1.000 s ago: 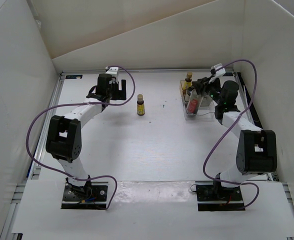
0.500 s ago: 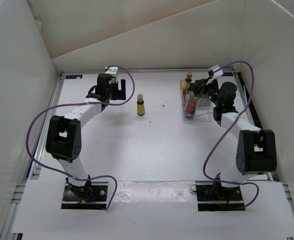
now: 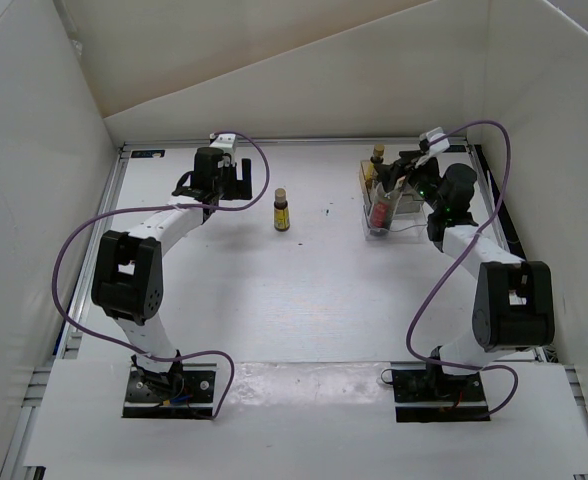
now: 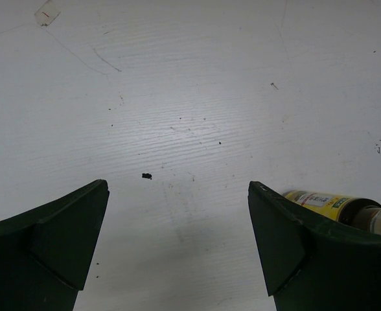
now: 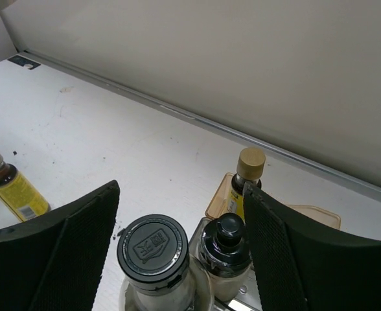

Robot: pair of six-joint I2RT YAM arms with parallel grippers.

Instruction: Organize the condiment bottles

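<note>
A clear plastic box [image 3: 389,228] with tan backing stands at the back right and holds three condiment bottles. The tall black-capped bottle [image 5: 153,249] with a red label stands beside the squat whitish bottle [image 5: 224,245]. Behind them is a yellow bottle with a tan cap [image 5: 249,170]. My right gripper [image 5: 181,194] hangs open just above the two black caps, one finger on each side, touching neither. Another yellow bottle [image 3: 281,210] stands upright on the table mid-back. My left gripper [image 4: 177,188] is open over bare table, this bottle [image 4: 326,202] just outside its right finger.
White walls enclose the table on the left, back and right. A metal rail [image 5: 177,113] runs along the back edge, close behind the box. The right arm's purple cable [image 3: 494,150] loops to the right of the box.
My right gripper's jaws have spread apart, letting go of the tall black-capped bottle, which now stands in the box. The left arm and the lone yellow bottle have not moved.
</note>
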